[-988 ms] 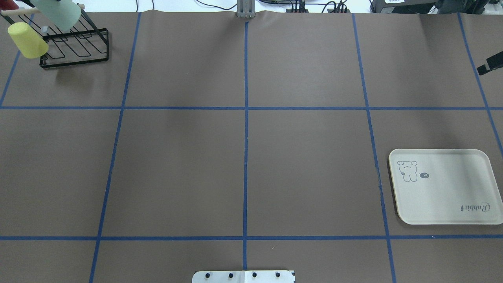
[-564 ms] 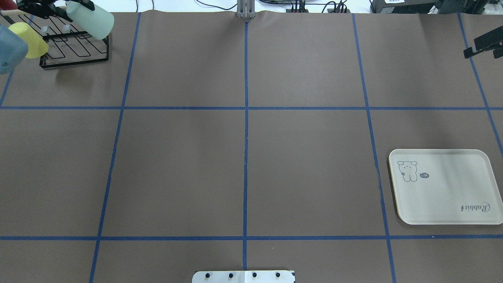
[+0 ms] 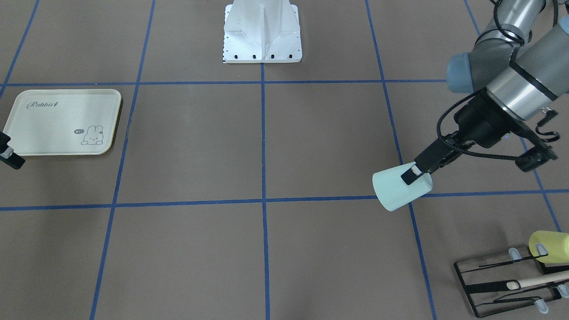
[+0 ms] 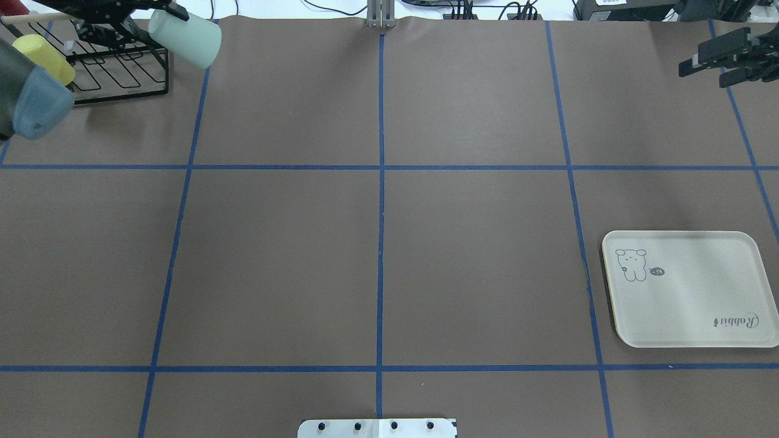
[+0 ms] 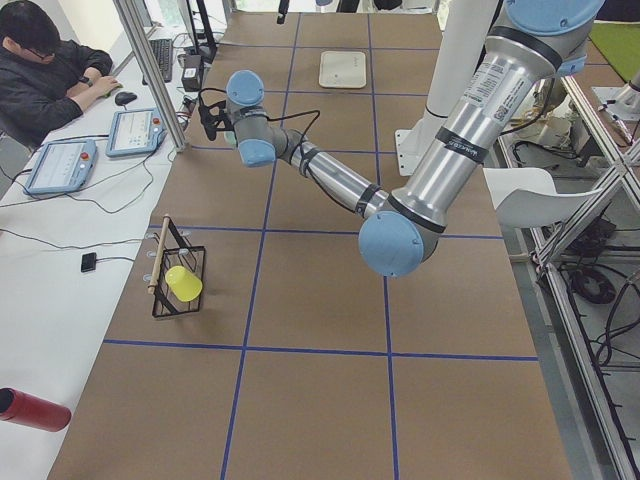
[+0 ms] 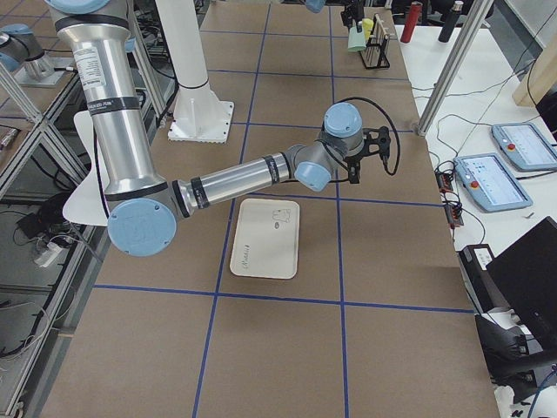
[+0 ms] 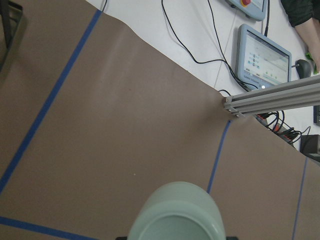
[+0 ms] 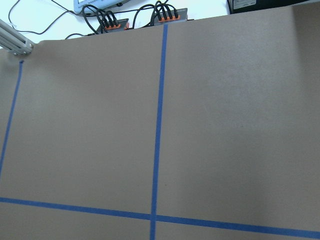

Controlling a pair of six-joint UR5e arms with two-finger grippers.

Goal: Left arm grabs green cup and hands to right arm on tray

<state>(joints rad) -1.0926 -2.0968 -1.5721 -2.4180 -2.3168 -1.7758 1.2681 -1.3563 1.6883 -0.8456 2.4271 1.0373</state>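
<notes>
Hanging at the overhead view's far-left corner: one yellow cup point(image 4: 42, 53), tipped on a prong of the black wire rack point(image 4: 115, 73).

Left arm point(image 4: 30, 103): enters from the left edge, pale blue joint cap foremost, reaching over the rack.

Left gripper point(image 3: 415, 174): clamped around the base of the green cup point(image 4: 185, 39), one finger showing on the outer wall.

Green cup: held tilted almost on its side, closed base toward the wrist and mouth pointing toward the table's middle. It is clear of the rack and just beside it, over a blue tape line point(image 4: 182, 182).

Table point(image 4: 377, 255): brown surface, divided into squares by the blue tape.

Tray point(image 4: 688, 304): cream, lying flat near the right edge on the robot's side, well apart from the cup.

Right gripper point(image 4: 709, 64): at the far-right corner, fingers spread, grasping nothing.
</notes>
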